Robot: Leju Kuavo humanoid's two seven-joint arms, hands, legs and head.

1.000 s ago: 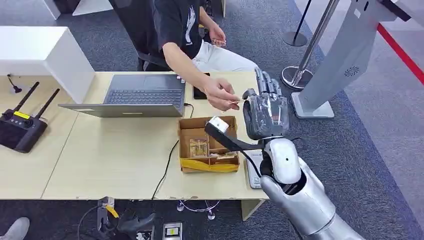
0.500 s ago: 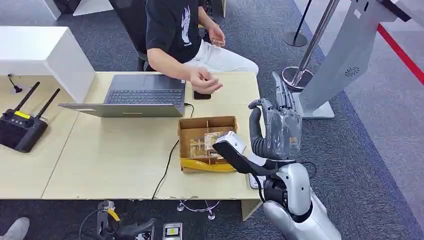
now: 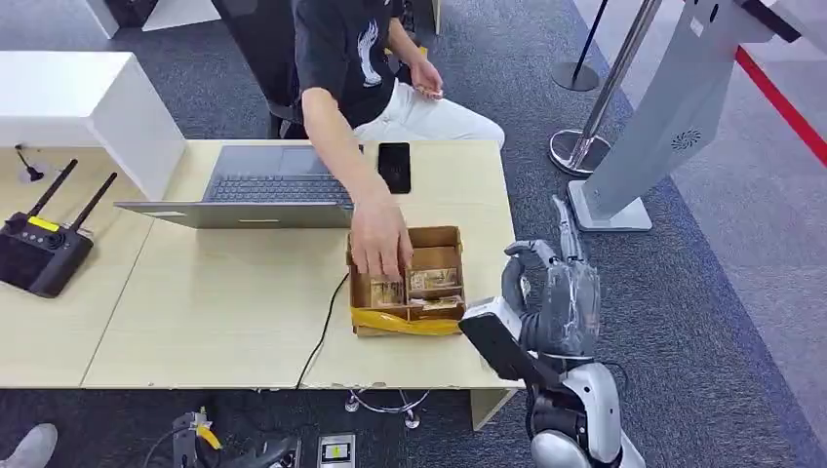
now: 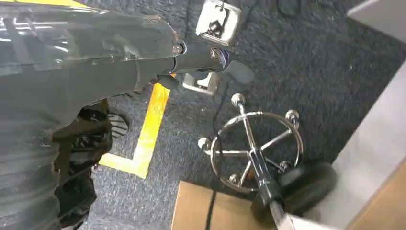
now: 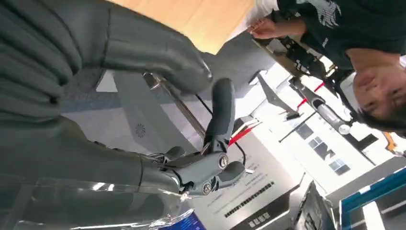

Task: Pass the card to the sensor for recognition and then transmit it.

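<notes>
Head view shows the right hand (image 3: 554, 297) raised beside the table (image 3: 195, 331) edge, fingers spread and holding nothing, while one person's hand (image 3: 378, 244) reaches into the single cardboard box (image 3: 451, 240) where several tan, printed cards (image 3: 433, 281) lie in its compartments.

The person's hand (image 3: 378, 244) reaches into the cardboard box (image 3: 441, 240) at centre frame, blocking entry from above; the open laptop (image 3: 254, 190) walls off the counter (image 3: 215, 312) behind it, with a phone (image 3: 394, 167) beside; bare counter lies open at lower left; the right hand (image 3: 558, 292) hangs off the counter's right edge over carpet; the grey kiosk (image 3: 663, 117) and stanchion base (image 3: 573, 148) stand at upper right.
</notes>
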